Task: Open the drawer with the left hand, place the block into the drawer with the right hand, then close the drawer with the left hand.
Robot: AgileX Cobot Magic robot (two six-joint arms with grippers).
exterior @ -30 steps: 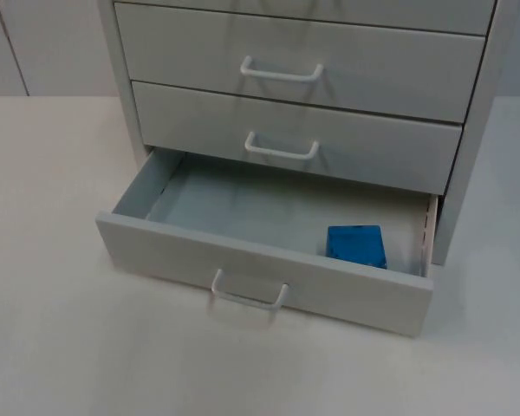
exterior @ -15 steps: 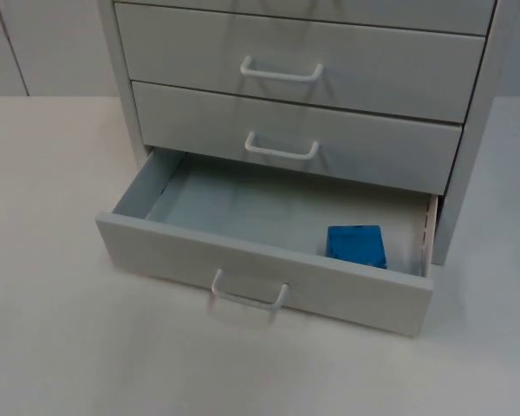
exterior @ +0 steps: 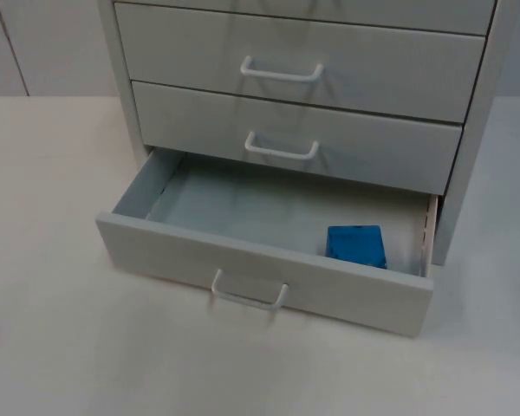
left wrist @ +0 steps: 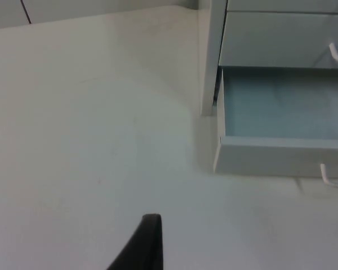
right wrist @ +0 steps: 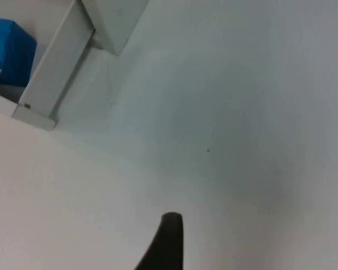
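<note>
Nothing is moving since a second ago: the blue block [exterior: 356,246] is still lying in the open bottom drawer [exterior: 264,276], at its right front corner. My left gripper [left wrist: 146,244] and right gripper [right wrist: 168,242] are hovering over the table [exterior: 52,347] beside the cabinet [exterior: 468,173]; how far their fingers are parted, I cannot tell.

even, soft overhead light, no glare. faint shadow under the open drawer [exterior: 260,269] front on the surface [exterior: 52,329]. wrist views slightly soft.

I see the cabinet [exterior: 477,130] standing on the desk [exterior: 43,329], its bottom drawer [exterior: 260,273] pulled out, the block [exterior: 356,245] inside at its right.
</note>
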